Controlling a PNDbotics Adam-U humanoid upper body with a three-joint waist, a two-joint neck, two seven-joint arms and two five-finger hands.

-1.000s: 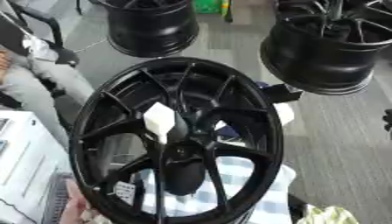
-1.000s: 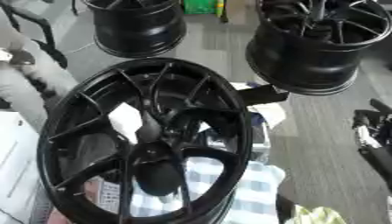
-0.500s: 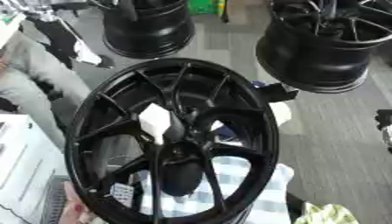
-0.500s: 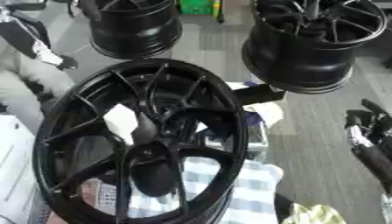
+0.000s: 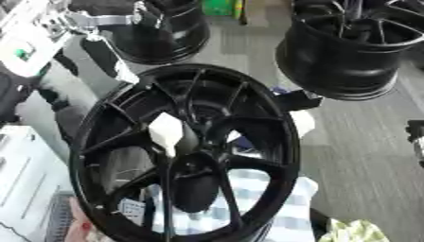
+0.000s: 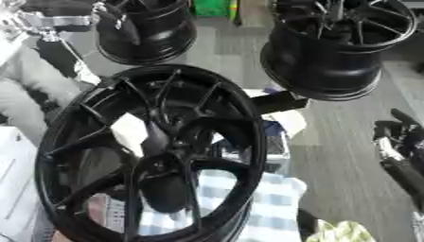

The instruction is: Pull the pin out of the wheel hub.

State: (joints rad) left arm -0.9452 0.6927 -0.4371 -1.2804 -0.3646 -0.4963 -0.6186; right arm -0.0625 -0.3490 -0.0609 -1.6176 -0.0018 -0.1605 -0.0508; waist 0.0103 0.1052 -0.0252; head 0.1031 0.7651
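Grey floor backdrop. Left hand is just up-left of the wheel hub, fingers unreadable, can't tell if spread or curled. Hub count: three, one near, two behind it. Nothing I can call a pin; pale wedge sits above hub centre. Pull not started. Right hand is right of hub, idle, fingers unreadable.

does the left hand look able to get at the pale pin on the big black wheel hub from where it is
Probably yes: the left hand hangs just off the upper left rim of the big black wheel hub, and the pale pin near its centre faces up with nothing covering it.
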